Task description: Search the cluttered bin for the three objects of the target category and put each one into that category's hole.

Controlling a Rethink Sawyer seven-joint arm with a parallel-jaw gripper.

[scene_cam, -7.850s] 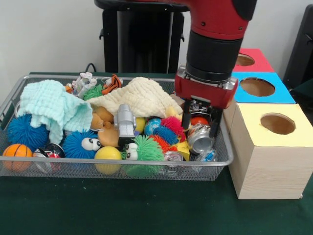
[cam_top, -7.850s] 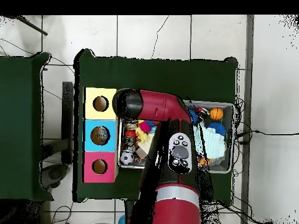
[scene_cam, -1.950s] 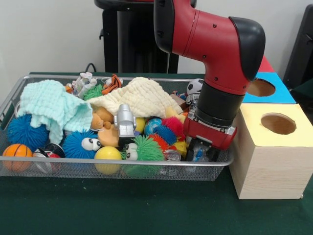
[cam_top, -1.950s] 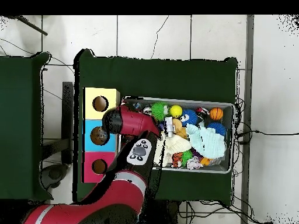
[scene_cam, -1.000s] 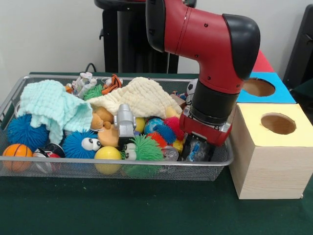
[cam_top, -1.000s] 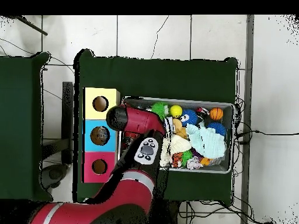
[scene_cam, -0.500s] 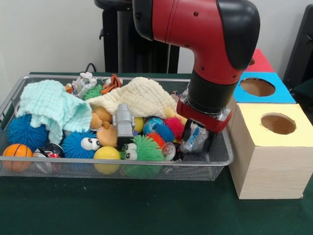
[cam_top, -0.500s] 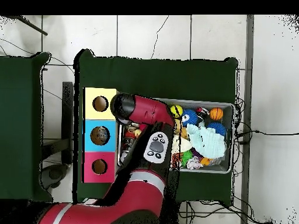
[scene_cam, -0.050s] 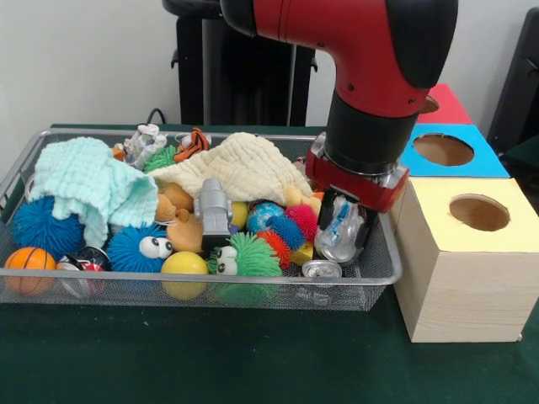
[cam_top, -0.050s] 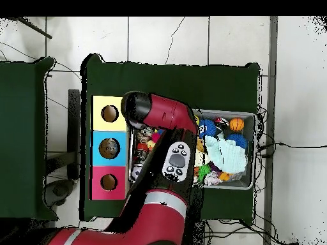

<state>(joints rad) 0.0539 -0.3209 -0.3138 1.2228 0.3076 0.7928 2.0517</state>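
The counter (scene_cam, -0.050s: 210,362) has a dark green cover. Behind it there is a plain light wall (scene_cam, -0.050s: 84,59). The floor (cam_top, -0.050s: 166,38) has pale square tiles with dark joints, and thin black cables (cam_top, -0.050s: 281,145) lie on it. A second green-covered table (cam_top, -0.050s: 22,137) stands beside.

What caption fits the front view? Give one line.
Gripper lifts a crushed plastic bottle from the toy-filled wire bin, beside the yellow box.

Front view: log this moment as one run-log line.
pincer: shut on crushed plastic bottle | bottle: lifted above wire bin, right end | can: lying in bin below | boxes: yellow box nearest
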